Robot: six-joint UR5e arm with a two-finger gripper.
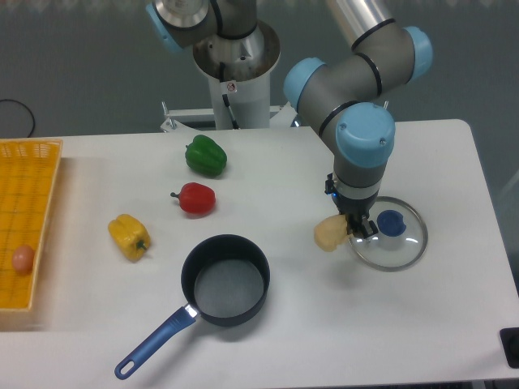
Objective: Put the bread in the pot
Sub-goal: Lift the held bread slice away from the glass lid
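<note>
The bread (328, 233), a small pale tan block, is at the table's right, just left of the glass lid. My gripper (362, 227) points straight down, with its dark fingers close together on the bread's right end, well above the table. Most of the bread sticks out to the left of the fingers. The pot (226, 280), a dark navy saucepan with a grey inner base, stands at the front centre, empty, to the left of and nearer than the gripper. Its blue handle (154, 344) points to the front left.
A round glass lid with a blue knob (391, 232) lies right beside the gripper. A green pepper (205, 156), a red pepper (195, 198) and a yellow pepper (130, 236) lie at the left centre. A yellow basket (32, 174) holding an egg (23, 258) stands at the left edge.
</note>
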